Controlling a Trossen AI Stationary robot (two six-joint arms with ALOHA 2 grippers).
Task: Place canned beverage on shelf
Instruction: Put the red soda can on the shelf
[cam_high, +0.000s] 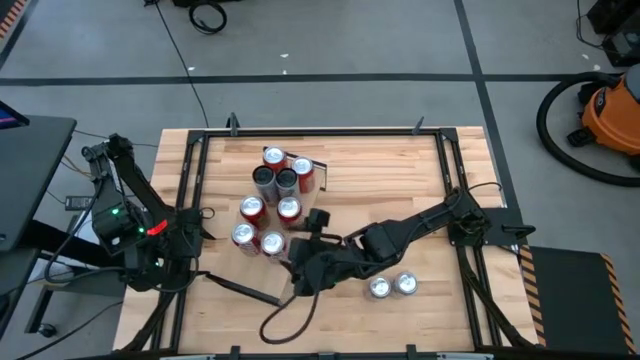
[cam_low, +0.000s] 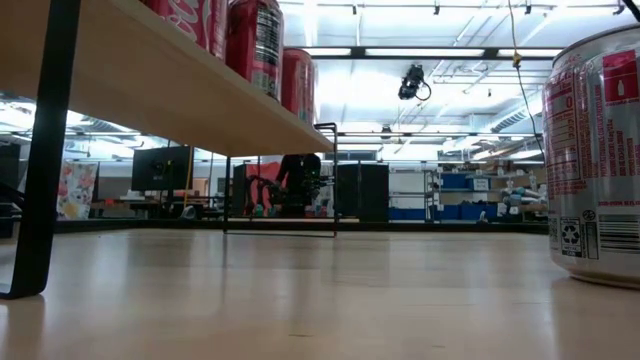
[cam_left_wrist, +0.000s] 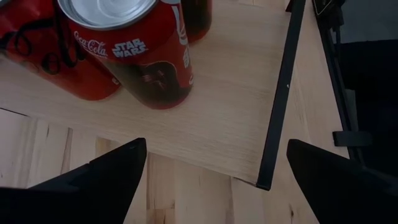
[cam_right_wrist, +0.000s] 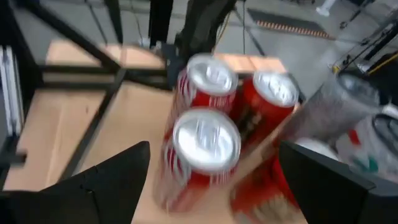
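The shelf (cam_left_wrist: 230, 99), a pale wood plank with a thin dark end bar (cam_left_wrist: 280, 93), stands mid-table and carries several red and dark cans (cam_high: 275, 200). My right gripper (cam_high: 300, 262) is open at the shelf's near end. In its wrist view its fingers (cam_right_wrist: 214, 149) stand wide on either side of a red can (cam_right_wrist: 202, 146) that stands upright on the shelf, and they touch nothing. My left gripper (cam_high: 203, 222) is open and empty beside the shelf's left side. Its wrist view (cam_left_wrist: 214, 146) looks down on a red Coca-Cola can (cam_left_wrist: 140, 50) near the end bar.
Two silver-topped cans (cam_high: 392, 286) stand on the tabletop, near and right of the shelf. One of them fills the right of the low view (cam_low: 600, 160), where the shelf (cam_low: 150, 80) shows from below on a dark leg (cam_low: 40, 150). A black frame (cam_high: 190, 190) borders the tabletop.
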